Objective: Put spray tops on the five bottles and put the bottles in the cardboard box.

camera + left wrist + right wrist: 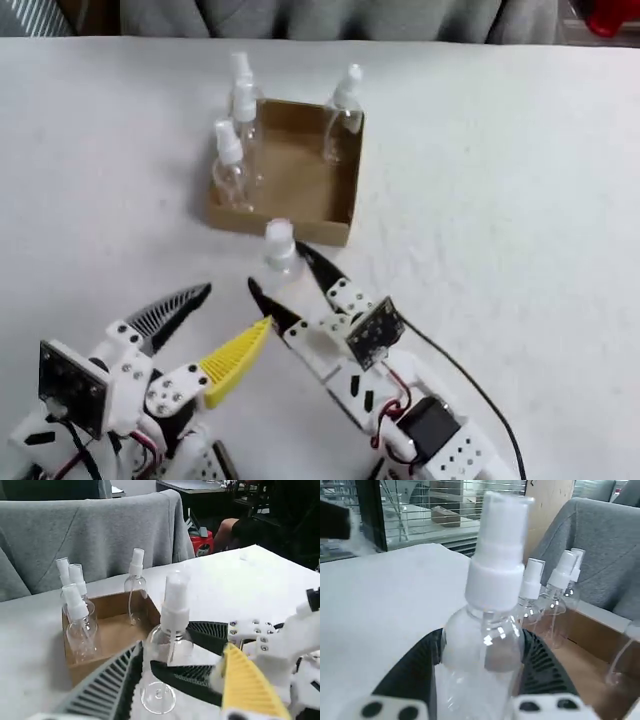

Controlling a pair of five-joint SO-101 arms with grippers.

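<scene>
Your right hand (pixel 274 266) clamps the last capped bottle (pixel 279 240) beside the cardboard box (pixel 320 232) for loading; your left hand (pixel 238 305) gapes, idle.

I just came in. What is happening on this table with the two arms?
The right gripper is closed on the fifth bottle, which already carries its spray top, just in front of the cardboard box. Inside the box stand four other capped bottles. The left gripper is open nearby, holding nothing.
</scene>
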